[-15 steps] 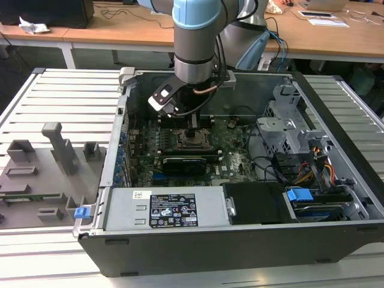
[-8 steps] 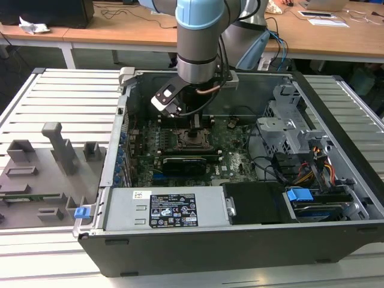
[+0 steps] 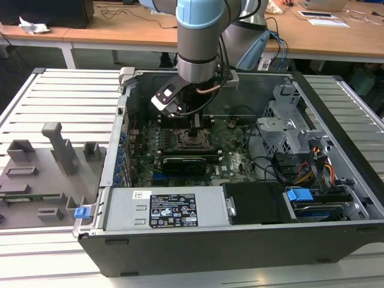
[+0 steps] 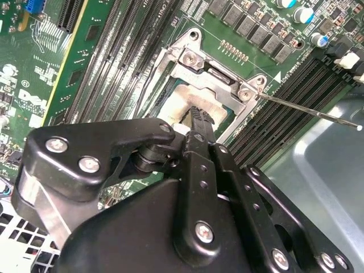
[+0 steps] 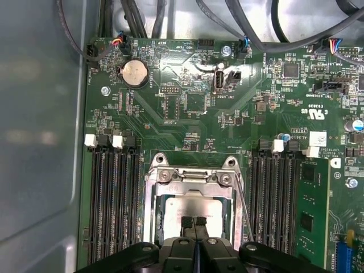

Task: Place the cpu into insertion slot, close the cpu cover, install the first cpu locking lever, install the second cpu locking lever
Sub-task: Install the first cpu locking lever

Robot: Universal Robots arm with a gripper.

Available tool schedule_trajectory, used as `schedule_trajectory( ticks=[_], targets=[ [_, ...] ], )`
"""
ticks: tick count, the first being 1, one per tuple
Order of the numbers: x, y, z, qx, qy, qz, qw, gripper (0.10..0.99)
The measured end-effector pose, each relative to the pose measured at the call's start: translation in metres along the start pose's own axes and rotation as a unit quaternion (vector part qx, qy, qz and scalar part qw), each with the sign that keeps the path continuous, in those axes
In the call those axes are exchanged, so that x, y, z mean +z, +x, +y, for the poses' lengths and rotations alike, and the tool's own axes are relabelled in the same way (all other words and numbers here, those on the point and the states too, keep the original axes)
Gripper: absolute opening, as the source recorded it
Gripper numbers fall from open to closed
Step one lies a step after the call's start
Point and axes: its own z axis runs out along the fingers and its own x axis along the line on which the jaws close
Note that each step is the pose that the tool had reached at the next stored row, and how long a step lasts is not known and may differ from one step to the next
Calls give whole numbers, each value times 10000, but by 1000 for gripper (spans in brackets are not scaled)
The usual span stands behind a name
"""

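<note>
exterior view, gripper: the gripper (image 3: 195,129) reaches straight down into the open computer case (image 3: 180,252), its tip at the socket (image 3: 193,143).
exterior view, socket: it sits at about 10 o'clock from the case's middle. the black card (image 3: 191,162) lies just beside it at 6 o'clock, and the drive cage (image 3: 294,129) is well apart at 3 o'clock.
second wrist view, gripper: the gripper (image 4: 196,116) has its fingers clenched together with nothing between them. the tips are on or just above the cpu (image 4: 176,102); i cannot tell which.
second wrist view, lever: a thin lever (image 4: 307,111) juts from the socket's corner across the memory slots (image 4: 284,114) and looks unlatched.
first wrist view, cpu: the cpu (image 5: 193,205) lies flat inside the socket (image 5: 149,210), under the gripper (image 5: 193,220).
first wrist view, cover: the cover (image 5: 193,182) seems to lie down around the cpu, which shows through its window.
handling: the cpu is probably light, stiff and flat, with a smooth metal top that could slip. the contacts beneath it are likely fragile.
hold: opposite edges look safest, with no hard press on top.
</note>
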Motion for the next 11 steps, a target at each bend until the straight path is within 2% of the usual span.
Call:
schedule_trajectory(
  ticks=[11],
  targets=[
    [-94, 4, 4, 0, 0, 0, 10000, 106]
  ],
)
